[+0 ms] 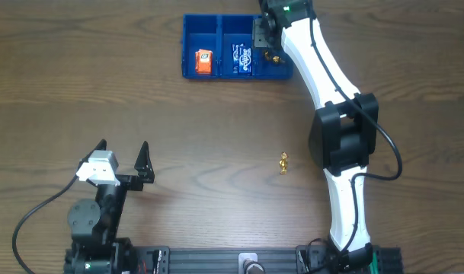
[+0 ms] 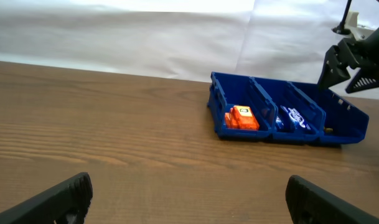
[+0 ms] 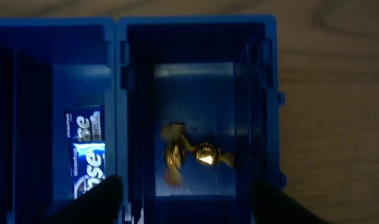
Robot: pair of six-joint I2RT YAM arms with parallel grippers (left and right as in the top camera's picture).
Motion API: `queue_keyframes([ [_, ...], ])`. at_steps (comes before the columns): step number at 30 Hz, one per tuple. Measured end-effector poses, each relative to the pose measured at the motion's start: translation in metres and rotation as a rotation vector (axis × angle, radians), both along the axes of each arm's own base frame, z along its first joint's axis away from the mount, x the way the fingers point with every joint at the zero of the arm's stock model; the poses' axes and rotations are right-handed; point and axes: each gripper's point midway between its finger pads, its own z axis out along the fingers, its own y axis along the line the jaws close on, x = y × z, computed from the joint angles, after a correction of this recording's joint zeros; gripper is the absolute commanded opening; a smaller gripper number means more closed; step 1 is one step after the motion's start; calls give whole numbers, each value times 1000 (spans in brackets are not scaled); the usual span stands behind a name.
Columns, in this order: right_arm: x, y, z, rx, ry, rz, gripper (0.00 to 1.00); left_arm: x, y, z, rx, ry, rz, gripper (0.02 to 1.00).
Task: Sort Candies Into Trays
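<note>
The three-compartment blue tray (image 1: pixel 203 30) holds an orange candy (image 1: pixel 204 62), two blue white-lettered packets (image 1: pixel 242 57) and two gold foil-wrapped candies (image 3: pixel 205 154). Another gold candy (image 1: pixel 283 163) lies on the bench (image 1: pixel 216 137). The right tool (image 3: pixel 188 202) hangs spread and empty above the gold compartment. The left tool (image 1: pixel 123 152) is spread too.

Right arm (image 1: pixel 321 68): white links, black elbow housing, black cable at 3 o'clock, green wrist light.
Left arm (image 1: pixel 104 205): black links, white wrist block.
Left tool (image 1: pixel 123 151): black, pointed fingers.

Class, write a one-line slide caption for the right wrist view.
Gold-wrapped candies lie in the end compartment of the blue tray, beneath the open right tool.
</note>
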Motion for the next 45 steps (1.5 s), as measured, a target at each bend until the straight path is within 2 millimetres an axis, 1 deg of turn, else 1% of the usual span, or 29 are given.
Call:
queue_keyframes([
  [2, -8, -3, 0, -14, 30, 2, 774, 0, 0, 0, 0, 0, 0, 998],
  [3, -13, -5, 4, -18, 39, 4, 776, 0, 0, 0, 0, 0, 0, 998],
  [4, -17, -6, 10, -19, 38, 6, 776, 0, 0, 0, 0, 0, 0, 998],
  [5, -23, -8, 21, -16, 29, 8, 776, 0, 0, 0, 0, 0, 0, 998],
  [6, -32, -10, 37, -12, 11, 10, 779, 0, 0, 0, 0, 0, 0, 998],
  [9, -68, -18, 82, 3, -54, 19, 783, 0, 0, 0, 0, 0, 0, 998],
  [10, -85, -21, 91, 7, -68, 23, 783, 0, 0, 0, 0, 0, 0, 998],
  [11, -107, -22, 96, 14, -77, 29, 781, 0, 0, 0, 0, 0, 0, 996],
  [12, -125, -21, 91, 23, -72, 33, 781, 0, 0, 0, 0, 1, 0, 998],
  [13, -151, -20, 73, 32, -32, 40, 781, 0, 0, 0, 0, 0, 0, 998],
  [14, -168, -18, 53, 39, 12, 48, 779, 0, 0, 0, 0, 0, 0, 998],
  [16, -201, -14, 2, 54, 127, 54, 776, 0, 0, 0, 0, 0, 0, 998],
  [17, -220, -15, -27, 55, 198, 50, 779, 0, 0, 0, 0, 0, 0, 998],
  [19, -250, -19, -69, 59, 299, 31, 776, 0, 0, 0, 0, 0, 0, 998],
  [20, -260, -21, -83, 63, 328, 20, 776, 0, 0, 0, 0, 0, 0, 998],
  [22, -277, -25, -100, 72, 371, 3, 774, 0, 0, 0, 0, 0, 0, 998],
  [24, -282, -25, -104, 83, 387, -10, 774, 0, 0, 0, 0, 0, 0, 998],
  [28, -285, -22, -106, 97, 393, -18, 766, 0, 0, 0, 0, 0, 0, 998],
  [32, -292, -21, -111, 98, 409, -26, 700, 0, 0, 0, 0, 0, 0, 998],
  [35, -293, -22, -114, 94, 416, -37, 570, 0, 0, 0, 0, 0, 0, 998],
  [37, -292, -24, -115, 87, 412, -44, 435, 0, 0, 0, 0, 0, 0, 996],
  [40, -291, -24, -115, 83, 411, -48, 277, 0, 0, 0, 0, 0, 0, 998],
  [45, -293, -24, -116, 77, 416, -46, 259, 0, 0, 0, 0, 0, 0, 998],
])
